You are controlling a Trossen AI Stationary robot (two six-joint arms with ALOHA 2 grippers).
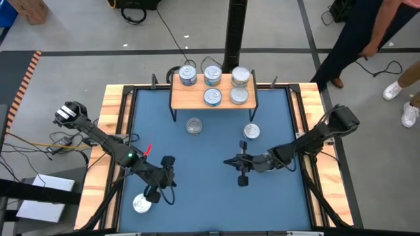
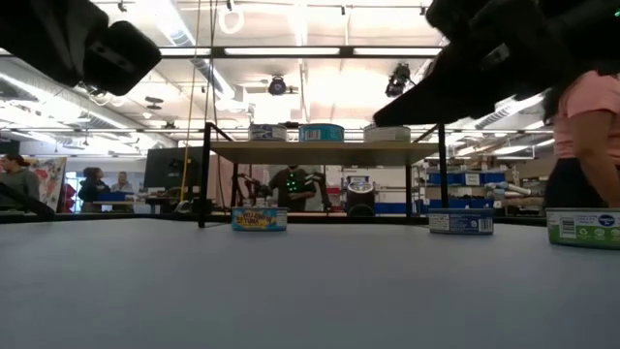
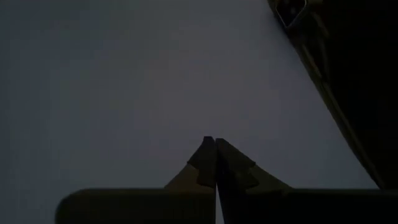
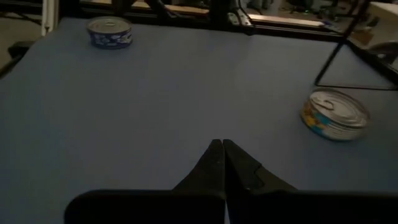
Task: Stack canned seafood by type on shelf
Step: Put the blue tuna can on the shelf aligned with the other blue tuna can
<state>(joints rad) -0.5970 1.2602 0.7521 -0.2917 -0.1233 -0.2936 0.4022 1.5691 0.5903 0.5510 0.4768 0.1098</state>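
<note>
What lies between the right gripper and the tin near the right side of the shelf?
Nothing: in the high view, only bare blue mat separates the shut right gripper from the tin in front of the shelf.

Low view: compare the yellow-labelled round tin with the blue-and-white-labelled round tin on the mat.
The yellow-labelled round tin has a yellow side; the blue-and-white-labelled round tin has a blue and white one. The yellow one shows between the legs of the light-wood shelf; the blue one shows at its right leg. Both lie flat on the blue mat.
</note>
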